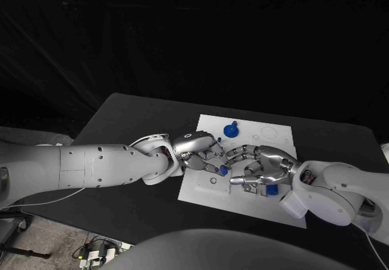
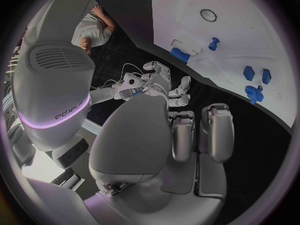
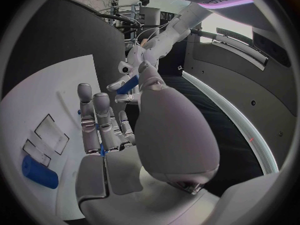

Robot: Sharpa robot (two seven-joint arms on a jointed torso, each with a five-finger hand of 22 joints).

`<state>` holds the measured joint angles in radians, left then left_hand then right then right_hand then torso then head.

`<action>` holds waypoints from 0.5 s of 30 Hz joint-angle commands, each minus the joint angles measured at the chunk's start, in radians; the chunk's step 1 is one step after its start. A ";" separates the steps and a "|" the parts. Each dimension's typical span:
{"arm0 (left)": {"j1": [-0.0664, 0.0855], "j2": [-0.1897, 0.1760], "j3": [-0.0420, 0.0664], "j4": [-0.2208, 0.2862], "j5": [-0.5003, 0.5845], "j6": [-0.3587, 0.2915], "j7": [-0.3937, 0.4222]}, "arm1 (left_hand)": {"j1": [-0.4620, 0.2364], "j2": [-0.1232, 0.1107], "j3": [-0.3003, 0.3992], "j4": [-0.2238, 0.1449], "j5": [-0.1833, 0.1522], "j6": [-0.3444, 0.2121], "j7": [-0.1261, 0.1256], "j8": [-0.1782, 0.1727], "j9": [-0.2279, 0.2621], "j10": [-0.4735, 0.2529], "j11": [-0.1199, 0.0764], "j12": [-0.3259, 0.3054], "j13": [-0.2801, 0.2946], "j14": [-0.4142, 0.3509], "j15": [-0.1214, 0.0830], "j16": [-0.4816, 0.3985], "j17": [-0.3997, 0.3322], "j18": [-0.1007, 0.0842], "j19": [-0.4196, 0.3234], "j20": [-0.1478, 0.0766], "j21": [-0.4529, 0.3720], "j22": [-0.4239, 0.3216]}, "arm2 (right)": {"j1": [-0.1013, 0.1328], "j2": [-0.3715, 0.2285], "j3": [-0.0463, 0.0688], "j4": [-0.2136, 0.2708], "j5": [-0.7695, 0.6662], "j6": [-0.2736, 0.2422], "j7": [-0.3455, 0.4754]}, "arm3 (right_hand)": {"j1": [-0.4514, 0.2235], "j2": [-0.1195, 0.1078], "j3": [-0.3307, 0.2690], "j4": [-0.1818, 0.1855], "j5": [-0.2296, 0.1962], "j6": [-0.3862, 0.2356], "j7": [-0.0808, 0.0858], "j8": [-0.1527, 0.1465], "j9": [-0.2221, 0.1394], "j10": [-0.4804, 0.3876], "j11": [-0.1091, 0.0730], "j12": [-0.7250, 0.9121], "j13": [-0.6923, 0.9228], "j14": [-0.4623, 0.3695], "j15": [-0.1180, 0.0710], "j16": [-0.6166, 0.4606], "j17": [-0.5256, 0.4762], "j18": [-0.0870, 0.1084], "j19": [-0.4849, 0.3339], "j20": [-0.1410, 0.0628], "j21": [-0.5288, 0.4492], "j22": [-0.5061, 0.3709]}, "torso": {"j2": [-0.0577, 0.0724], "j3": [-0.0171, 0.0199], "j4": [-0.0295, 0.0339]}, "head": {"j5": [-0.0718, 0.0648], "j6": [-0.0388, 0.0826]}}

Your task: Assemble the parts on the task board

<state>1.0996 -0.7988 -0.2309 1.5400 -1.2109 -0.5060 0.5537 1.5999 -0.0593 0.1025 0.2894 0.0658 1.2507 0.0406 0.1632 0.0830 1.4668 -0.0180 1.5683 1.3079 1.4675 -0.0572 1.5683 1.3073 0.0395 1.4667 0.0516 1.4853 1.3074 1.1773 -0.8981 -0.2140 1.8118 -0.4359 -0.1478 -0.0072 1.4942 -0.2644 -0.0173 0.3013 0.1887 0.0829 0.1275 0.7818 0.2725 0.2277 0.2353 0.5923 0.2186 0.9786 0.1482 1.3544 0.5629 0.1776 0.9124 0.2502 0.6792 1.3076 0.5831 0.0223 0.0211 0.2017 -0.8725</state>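
Note:
The white task board (image 1: 243, 197) lies in the middle of the black table. My left hand (image 1: 197, 149) hovers over the board's left part and pinches a small blue part (image 1: 222, 169) at its fingertips. My right hand (image 1: 261, 166) faces it from the right with its fingers spread close to that part, holding nothing that I can see. A round blue part (image 1: 231, 131) stands near the board's far edge. A blue cylinder (image 1: 272, 190) lies on the board under the right hand, also seen as the blue cylinder (image 3: 39, 171). Several blue parts (image 2: 254, 92) lie on the board.
Recesses are cut into the board: rectangular slots (image 3: 51, 133) beside the cylinder and a round ring (image 1: 268, 133) near the far right corner. Black table (image 1: 130, 129) surrounds the board, with its edge near on the left.

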 commanded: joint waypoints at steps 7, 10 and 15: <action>0.000 -0.002 0.001 -0.009 0.080 0.091 -0.189 | 0.009 0.009 0.005 -0.002 0.025 0.021 -0.004 -0.008 0.000 0.104 -0.009 0.003 0.263 0.103 -0.005 0.002 0.263 -0.014 0.024 0.001 0.005 0.230 | -0.002 -0.023 0.000 -0.002 -0.357 -0.168 0.138 | -0.031 -0.026 -0.038 0.000 -0.044 -0.006 0.028 0.002 -0.013 -0.017 -0.005 0.025 0.001 0.012 -0.011 0.015 0.029 0.003 0.003 -0.008 0.009 0.006 | 0.000 -0.0003 -0.0003 | 0.007 0.000; 0.000 -0.004 0.001 -0.010 0.098 0.101 -0.266 | 0.013 0.007 0.003 -0.003 0.048 0.021 -0.002 -0.011 0.000 0.104 -0.008 0.003 0.263 0.103 -0.006 0.002 0.263 -0.021 0.046 0.000 0.026 0.239 | -0.004 -0.026 0.000 -0.001 -0.482 -0.218 0.134 | -0.030 -0.013 -0.026 0.000 -0.043 0.028 0.017 0.021 -0.014 0.005 -0.008 0.056 0.009 0.019 -0.012 0.022 0.037 0.001 0.011 -0.010 0.018 0.011 | 0.000 -0.0003 -0.0007 | 0.009 0.000; 0.000 -0.008 0.001 -0.007 0.143 0.110 -0.383 | 0.015 0.006 0.000 -0.006 0.065 0.021 -0.002 -0.012 0.001 0.104 -0.009 0.003 0.263 0.103 -0.007 0.002 0.263 -0.024 0.055 -0.001 0.035 0.242 | -0.006 -0.022 0.000 0.005 -0.728 -0.290 0.091 | 0.015 0.076 0.066 -0.006 0.039 0.143 0.027 0.057 -0.019 0.074 -0.020 0.129 0.025 0.065 -0.014 0.046 0.088 -0.007 0.064 -0.011 0.070 0.030 | 0.000 0.0001 0.0004 | 0.010 0.000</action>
<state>1.0997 -0.8066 -0.2308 1.5296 -1.1276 -0.4330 0.2997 1.6070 -0.0520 0.1023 0.2892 0.1276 1.2507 0.0406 0.1497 0.0818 1.4668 -0.0181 1.5682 1.3080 1.4675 -0.0572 1.5683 1.3073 0.0232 1.4667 0.0516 1.5171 1.3074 1.1727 -0.9229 -0.2140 1.8126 -0.9148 -0.3503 0.0855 1.5057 -0.1988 0.0407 0.2948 0.2206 0.2172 0.1351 0.8353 0.2533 0.2971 0.2163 0.7167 0.2423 1.0393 0.1353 1.3977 0.6462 0.1776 0.9720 0.2387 0.7444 1.3075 0.5831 0.0221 0.0204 0.2122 -0.8725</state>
